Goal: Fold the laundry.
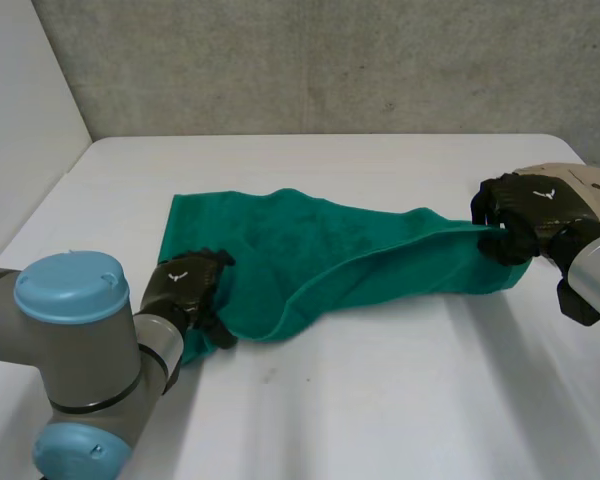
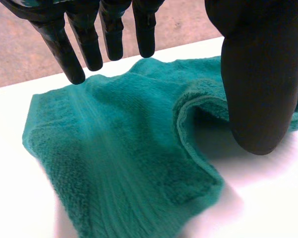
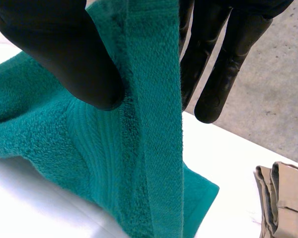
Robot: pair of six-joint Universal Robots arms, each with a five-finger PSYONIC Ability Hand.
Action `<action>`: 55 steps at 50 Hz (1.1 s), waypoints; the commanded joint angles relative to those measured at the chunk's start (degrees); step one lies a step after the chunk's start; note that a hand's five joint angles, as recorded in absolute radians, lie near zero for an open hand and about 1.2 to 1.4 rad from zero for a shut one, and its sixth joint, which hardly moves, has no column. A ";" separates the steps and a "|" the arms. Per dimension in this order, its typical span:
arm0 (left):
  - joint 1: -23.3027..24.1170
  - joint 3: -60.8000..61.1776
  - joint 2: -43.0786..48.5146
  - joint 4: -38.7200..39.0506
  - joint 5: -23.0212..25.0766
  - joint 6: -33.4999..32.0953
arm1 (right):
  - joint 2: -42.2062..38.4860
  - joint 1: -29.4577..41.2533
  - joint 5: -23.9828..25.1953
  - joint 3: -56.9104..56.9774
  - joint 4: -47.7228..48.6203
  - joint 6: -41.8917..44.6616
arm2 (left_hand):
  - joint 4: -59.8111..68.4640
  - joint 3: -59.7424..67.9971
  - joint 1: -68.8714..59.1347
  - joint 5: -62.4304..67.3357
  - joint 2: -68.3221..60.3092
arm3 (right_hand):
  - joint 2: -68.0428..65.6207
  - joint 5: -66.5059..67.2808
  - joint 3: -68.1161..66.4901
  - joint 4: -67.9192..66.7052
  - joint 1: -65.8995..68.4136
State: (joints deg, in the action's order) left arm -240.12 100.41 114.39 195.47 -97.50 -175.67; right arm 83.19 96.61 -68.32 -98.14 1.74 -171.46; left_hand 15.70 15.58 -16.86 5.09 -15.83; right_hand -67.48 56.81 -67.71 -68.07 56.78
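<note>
Closest to the lens, the left arm [image 1: 75, 340] comes in with its grey joint and light-blue cap, and its left hand [image 1: 185, 290] sits at the near-left corner of the green towel [image 1: 280, 250]. From the wrist camera those fingers [image 2: 104, 34] are straight and spread above the terry, the thumb [image 2: 258, 74] well apart from them with its tip down beside a curled-over edge of the towel. Nothing is pinched there; the hand is relaxed and holds nothing.

Over at the towel's far-right end, the right hand [image 1: 525, 210] has a proper hold: thumb [image 3: 59, 49] on one face of the hem, fingers [image 3: 228, 64] on the other, clamping the cloth between them. That end is lifted off the white surface [image 1: 380, 400], and the towel runs in a long sagging band from this pinch back towards the left hand. Its left part lies flat on the surface, with the near edge rolled over on itself.

Just beyond the towel's lifted end, behind the right hand, lies a folded beige cloth [image 3: 285, 198].
</note>
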 commanded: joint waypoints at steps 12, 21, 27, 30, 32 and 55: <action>0.01 -2.94 4.62 0.44 -1.38 -0.20 | 11.20 -1.16 2.32 3.57 -1.30 -3.17 | 0.23 0.35 0.93 0.84 -0.11 | -12.52 13.19 -12.29 -11.93 23.22; 0.35 0.66 1.99 -1.49 -1.29 -0.20 | 11.20 -3.01 2.76 4.80 -1.39 -3.35 | 1.41 1.53 -0.25 2.02 -1.29 | -12.52 13.19 -12.29 -11.93 23.22; 4.04 2.59 -0.39 -1.58 -1.29 -0.20 | 10.59 -3.19 2.85 4.80 -1.21 -3.44 | 1.41 1.53 -0.25 2.02 -1.29 | -12.52 13.19 -12.29 -11.93 23.22; 4.57 3.56 -1.35 -1.67 -1.38 -0.28 | 10.32 -3.27 3.02 5.50 -1.13 -4.40 | 1.41 1.53 -0.25 2.02 -1.29 | -12.52 13.19 -12.29 -11.93 23.22; 4.66 4.09 -1.53 -1.67 -1.38 -0.37 | 9.80 -3.27 3.02 6.11 -1.13 -5.19 | 1.41 1.53 -0.25 2.02 -1.29 | -12.52 13.19 -12.29 -11.93 23.22; -3.59 1.98 4.26 7.82 -4.63 -15.40 | 8.48 -3.45 2.93 8.84 -1.21 -6.25 | 14.35 14.47 -13.19 14.96 -14.23 | -12.52 13.19 -12.29 -11.93 23.22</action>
State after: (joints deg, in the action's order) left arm -239.45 103.49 117.24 200.08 -101.22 -187.59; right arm 91.80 93.22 -65.41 -89.90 0.46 -177.75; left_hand 19.45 19.35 -19.38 9.71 -19.41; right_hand -67.48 56.81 -67.71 -68.07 56.78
